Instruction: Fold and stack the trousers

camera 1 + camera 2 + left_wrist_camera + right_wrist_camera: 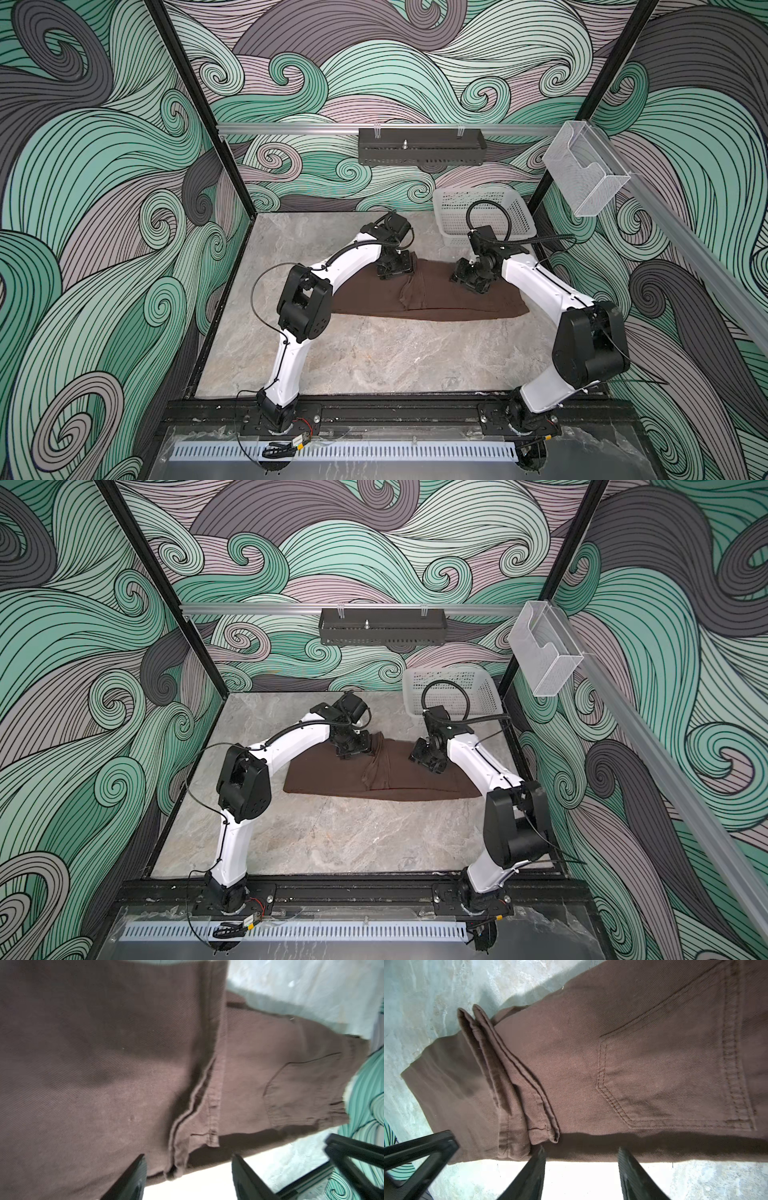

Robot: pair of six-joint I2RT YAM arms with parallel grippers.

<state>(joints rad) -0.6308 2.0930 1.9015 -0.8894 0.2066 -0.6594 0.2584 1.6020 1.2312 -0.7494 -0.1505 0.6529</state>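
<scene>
1. The trousers [436,297] [332,781] lie folded into one long brown band on the counter [374,365]. The band runs from 9 o'clock to 3 o'clock across the middle, set a little toward 12 o'clock
2. Near the band's middle the doubled leg hems [409,291] lie on top of the seat end. The right wrist view shows these hems [508,1076] just beside a stitched back pocket [675,1064]
3. The left jaws point down toward the band's near edge, left of its centre. In the left wrist view they stand wide apart with nothing between them. One finger [133,1178] is over the cloth [104,1064] and the other is over bare counter. A hem seam runs toward the gap
4. The right jaws point toward the same near edge, right of the band's centre, on the pocket side. They are parted and empty, with their tips at the cloth's border and bright counter showing between them. Whether they touch the fabric cannot be told
5. A white mesh basket [478,197] stands in the 1 o'clock corner, apart from the trousers
</scene>
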